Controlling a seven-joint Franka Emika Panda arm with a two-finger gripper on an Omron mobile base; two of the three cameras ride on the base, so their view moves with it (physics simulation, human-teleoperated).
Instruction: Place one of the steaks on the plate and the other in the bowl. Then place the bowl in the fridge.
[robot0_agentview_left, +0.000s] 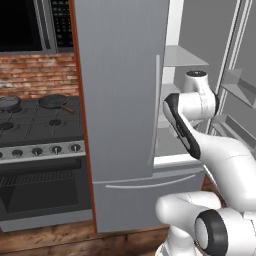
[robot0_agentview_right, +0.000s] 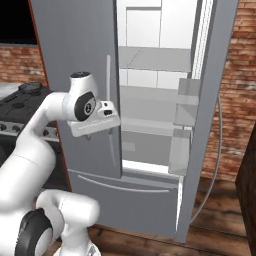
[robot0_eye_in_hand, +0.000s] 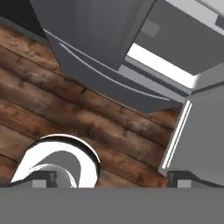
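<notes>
At the far left, two black frying pans (robot0_agentview_left: 52, 101) sit on the dark stove (robot0_agentview_left: 40, 122), its flat edge meeting the fridge (robot0_agentview_left: 120, 90). The fridge is smooth grey metal; its left door is shut, its right door (robot0_agentview_right: 207, 100) swung wide, baring white shelves (robot0_agentview_right: 150, 90) with free space. The pincer (robot0_eye_in_hand: 111, 177) points at the plank floor (robot0_eye_in_hand: 65, 113), fingers spread, holding nothing.
</notes>
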